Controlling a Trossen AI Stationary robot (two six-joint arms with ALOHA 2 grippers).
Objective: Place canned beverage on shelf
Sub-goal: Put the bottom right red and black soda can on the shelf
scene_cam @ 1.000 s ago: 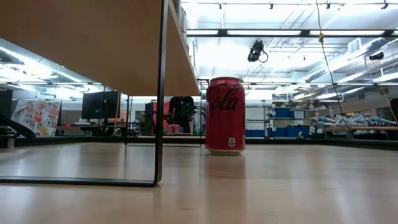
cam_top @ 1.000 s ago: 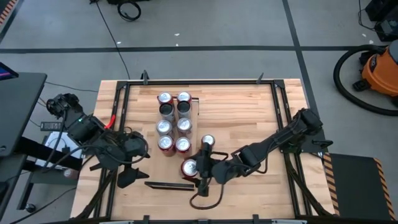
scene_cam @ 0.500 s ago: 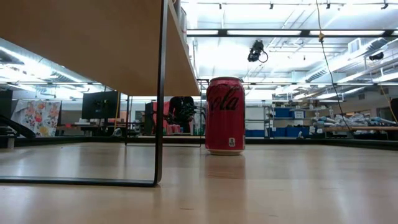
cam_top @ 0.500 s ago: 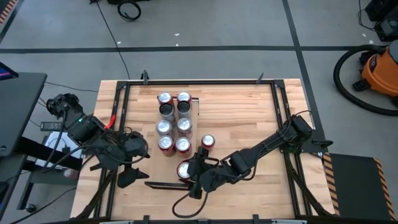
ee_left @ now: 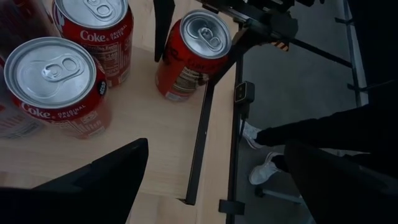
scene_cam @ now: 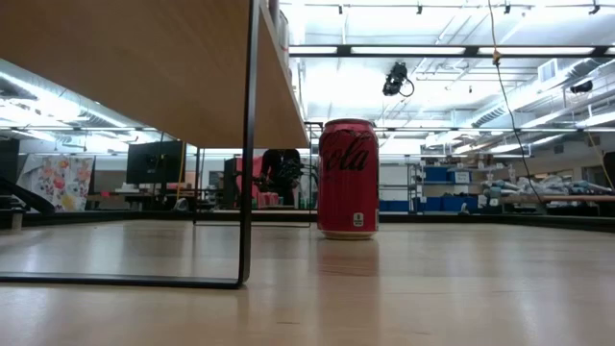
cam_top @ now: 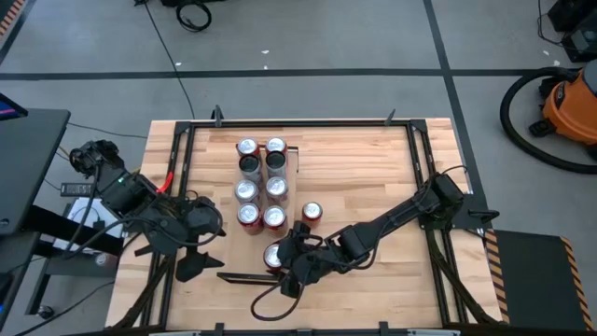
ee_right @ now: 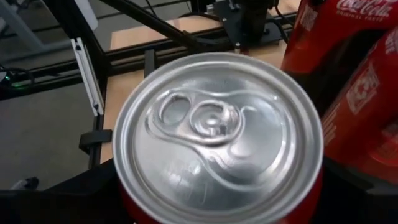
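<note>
A red canned beverage point(cam_top: 275, 254) with a silver top point(ee_right: 217, 134) sits between the fingers of my right gripper point(cam_top: 285, 260), over the near end of the pale wooden shelf point(cam_top: 256, 241). Whether its base rests on the board does not show. Several more cans point(cam_top: 261, 182) stand in two rows on the shelf. Another can point(cam_top: 312, 213) stands upright on the tabletop just right of the shelf, also seen in the low view point(scene_cam: 348, 179). My left gripper point(cam_top: 191, 258) hangs open at the table's left side, with nothing between its fingers point(ee_left: 106, 177). My right gripper has the can's round wall point(ee_right: 124, 202) loosely between its two fingers, one on each side below the rim. The fingers come slanting down from the table's right side. The can stays upright, top up. Its lower part is hidden.
The shelf stands on thin dark metal legs point(scene_cam: 248, 144), and its underside point(scene_cam: 125, 67) spans the low view's upper left. A dark frame runs round the table point(cam_top: 373, 168). Bare planks lie right of the shelf. An orange vacuum point(cam_top: 569, 107) sits on the floor at far right.
My right gripper has carried the can a little toward the table's left and near edges, sinking and rolling slightly. The can has stayed upright. My left arm, the cans on the shelf and the can on the tabletop have not moved.
</note>
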